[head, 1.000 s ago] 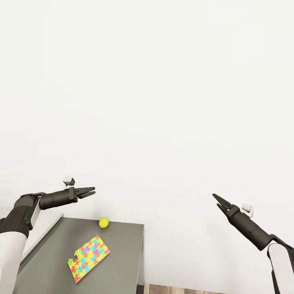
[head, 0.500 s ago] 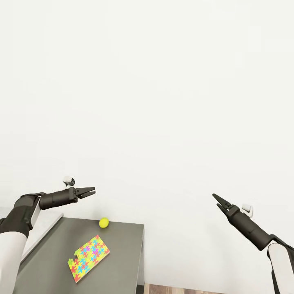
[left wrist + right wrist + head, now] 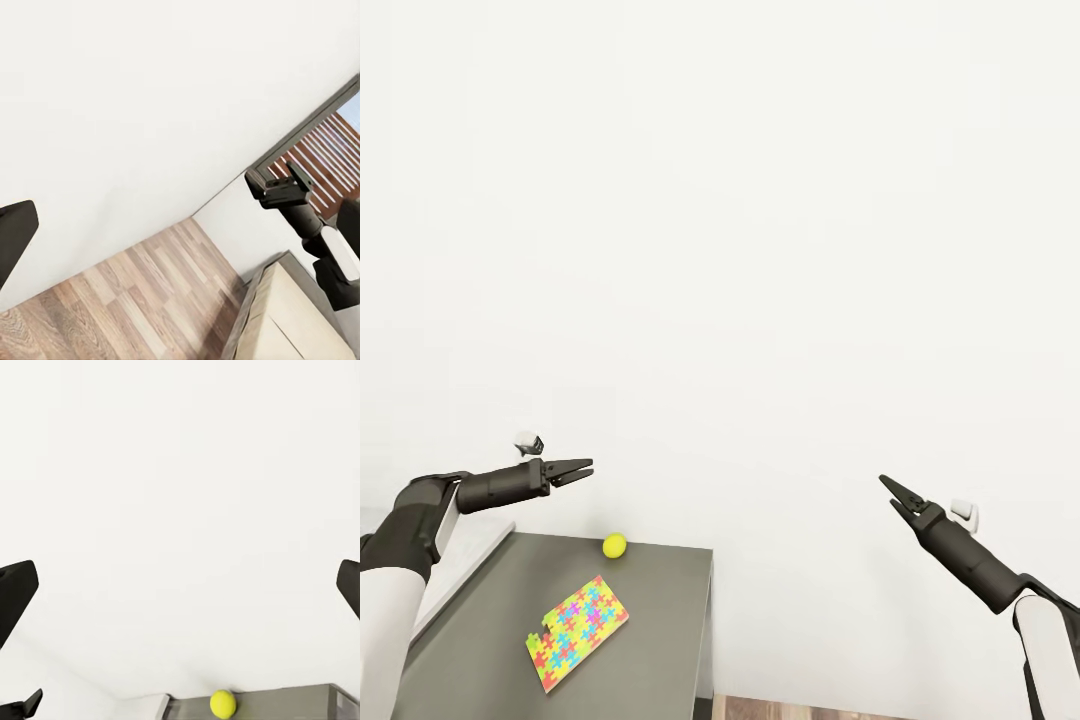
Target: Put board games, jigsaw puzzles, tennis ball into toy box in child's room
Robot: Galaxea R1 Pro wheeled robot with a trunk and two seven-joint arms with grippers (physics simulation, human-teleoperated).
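A tennis ball (image 3: pixel 614 545) (image 3: pixel 222 703) rests near the far edge of the table's dark grey wing (image 3: pixel 660 640), close to the white wall. A multicoloured jigsaw puzzle (image 3: pixel 578 620) lies flat nearer to me on the same wing. My left gripper (image 3: pixel 585 466) hovers open and empty above the table's far left, a little left of and above the ball. My right gripper (image 3: pixel 885 482) (image 3: pixel 279 182) hangs open and empty in the air, off to the right of the table. The toy box and the board games are out of view.
A plain white wall stands right behind the table. The light grey wing (image 3: pixel 470 560) runs along the left. Wood floor (image 3: pixel 860 710) lies right of the table. The left wrist view catches the cream bed (image 3: pixel 292 315) and a window (image 3: pixel 322 157).
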